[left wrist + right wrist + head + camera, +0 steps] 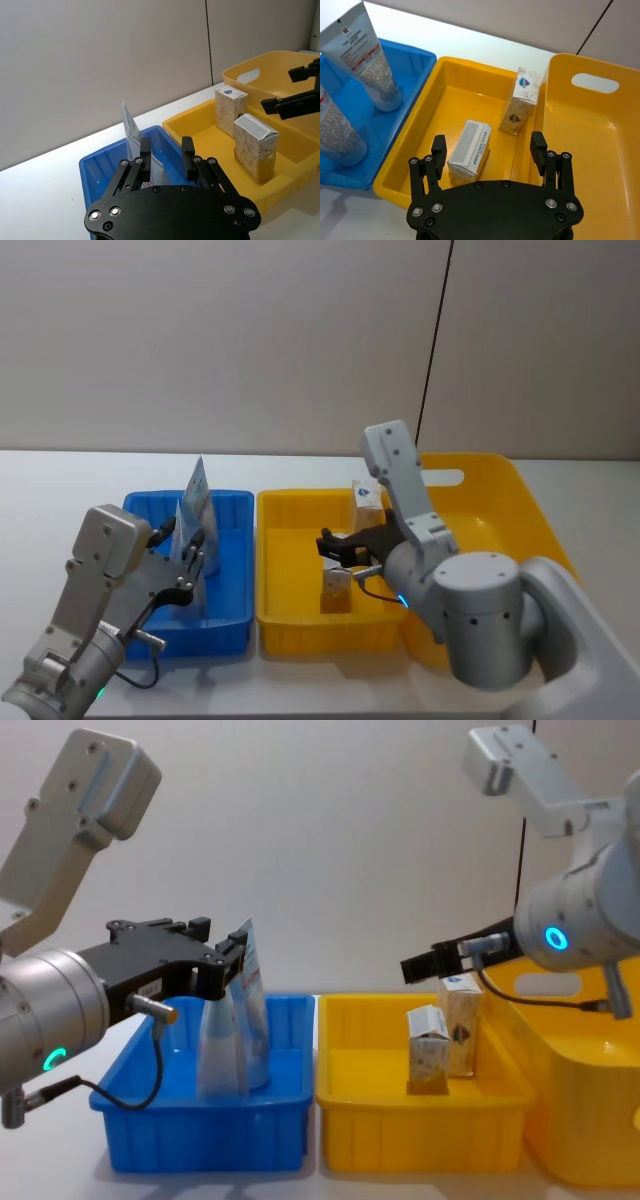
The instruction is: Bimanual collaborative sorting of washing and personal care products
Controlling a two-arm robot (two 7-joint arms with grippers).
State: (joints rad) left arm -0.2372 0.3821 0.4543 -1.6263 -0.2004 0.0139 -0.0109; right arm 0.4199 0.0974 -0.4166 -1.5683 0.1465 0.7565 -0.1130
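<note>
Left tool (166, 159) parted astride a tube (162, 172); right tool (488, 143) spread wide above a carton (469, 150)

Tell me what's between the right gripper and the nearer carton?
Nothing, just air: the chest view shows the right gripper hanging open above the nearer carton.

Three containers stand side by side on the surface (60, 490). The left bin (220, 635) holds two upright tubes, the near tube (337, 132) before the far tube (367, 62). The middle bin (320, 635) holds the near carton (469, 150) and, behind it to the right, the far carton (522, 100). The handled tub (520, 500) is rightmost.
</note>
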